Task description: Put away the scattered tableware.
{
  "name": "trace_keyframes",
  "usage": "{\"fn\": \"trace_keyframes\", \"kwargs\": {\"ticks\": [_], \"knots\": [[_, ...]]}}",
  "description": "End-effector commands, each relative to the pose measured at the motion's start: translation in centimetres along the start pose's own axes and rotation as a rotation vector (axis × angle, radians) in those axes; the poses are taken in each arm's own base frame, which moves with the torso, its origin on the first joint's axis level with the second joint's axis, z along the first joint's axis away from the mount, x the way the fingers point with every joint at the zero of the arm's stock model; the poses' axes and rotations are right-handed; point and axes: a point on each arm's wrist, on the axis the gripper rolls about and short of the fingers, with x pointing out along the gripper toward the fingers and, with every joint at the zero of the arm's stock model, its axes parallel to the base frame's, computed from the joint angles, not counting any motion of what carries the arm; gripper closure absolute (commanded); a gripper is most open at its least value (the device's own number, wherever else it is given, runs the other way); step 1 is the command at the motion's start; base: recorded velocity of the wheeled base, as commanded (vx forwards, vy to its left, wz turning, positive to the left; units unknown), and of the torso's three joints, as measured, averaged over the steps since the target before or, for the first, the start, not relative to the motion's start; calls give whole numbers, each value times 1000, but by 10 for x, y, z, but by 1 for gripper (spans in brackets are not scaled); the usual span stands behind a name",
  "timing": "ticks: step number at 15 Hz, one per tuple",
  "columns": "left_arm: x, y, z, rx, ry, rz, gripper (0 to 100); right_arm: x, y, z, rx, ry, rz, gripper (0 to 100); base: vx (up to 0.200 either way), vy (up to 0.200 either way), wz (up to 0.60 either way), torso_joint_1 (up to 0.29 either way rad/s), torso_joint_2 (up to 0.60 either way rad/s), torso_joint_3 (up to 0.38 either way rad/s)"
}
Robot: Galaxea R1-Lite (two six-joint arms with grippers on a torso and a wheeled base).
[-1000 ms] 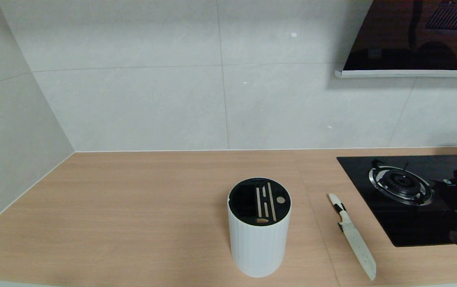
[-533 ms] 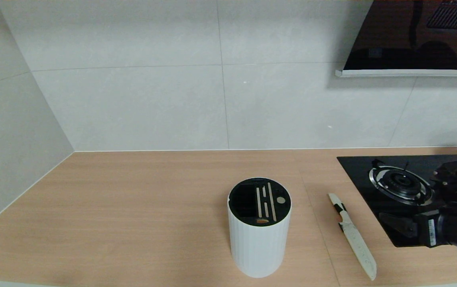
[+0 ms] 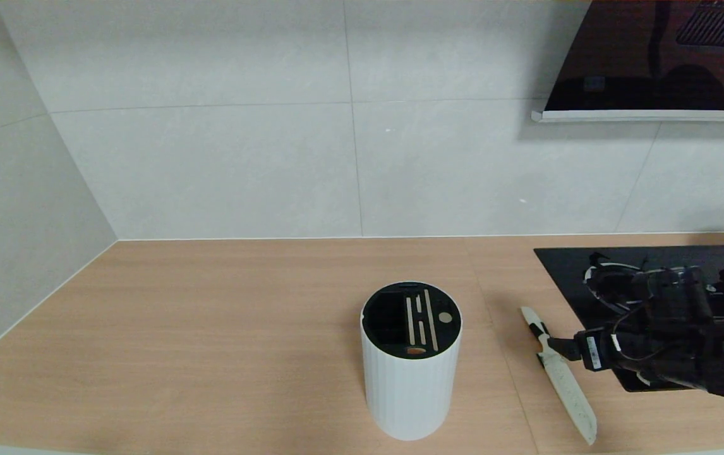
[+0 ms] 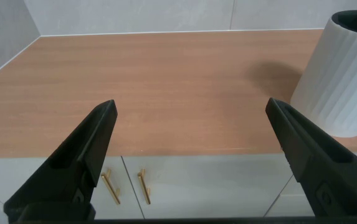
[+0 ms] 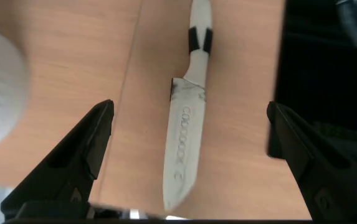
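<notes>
A white ribbed knife holder point(image 3: 410, 379) with a black slotted top stands upright on the wooden counter point(image 3: 223, 328). To its right a pale knife point(image 3: 563, 382) lies flat, its black-banded handle pointing toward the wall. My right gripper point(image 3: 564, 349) hangs over the knife where handle meets blade. In the right wrist view the knife point(image 5: 187, 124) lies between the fingers of the open right gripper point(image 5: 189, 112), with nothing held. My left gripper point(image 4: 190, 109) is open and empty by the counter's front edge, with the holder point(image 4: 343, 74) off to one side.
A black gas stove point(image 3: 564, 272) is set into the counter at the right, under my right arm. A dark range hood point(image 3: 652, 63) hangs above it. Tiled walls close the back and left. Cabinet doors with gold handles point(image 4: 144, 186) sit below the front edge.
My right arm has come in from the right edge, crossed the stove leftward and now has its gripper over the knife. Knife and holder have not moved.
</notes>
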Motion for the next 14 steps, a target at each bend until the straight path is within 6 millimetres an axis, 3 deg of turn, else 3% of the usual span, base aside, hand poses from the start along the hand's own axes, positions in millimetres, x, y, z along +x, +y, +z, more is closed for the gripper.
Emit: {"fn": "trace_keyframes", "kwargs": {"ticks": [1, 5, 14], "knots": [[0, 0, 0, 1, 1, 0, 0, 38, 7, -25, -14, 86, -4, 0, 0, 0, 0, 0, 0, 0], [0, 0, 0, 0, 1, 0, 0, 58, 8, -32, -11, 68, -14, 0, 0, 0, 0, 0, 0, 0], [0, 0, 0, 0, 1, 0, 0, 81, 6, -43, 2, 80, -44, 0, 0, 0, 0, 0, 0, 0]]}}
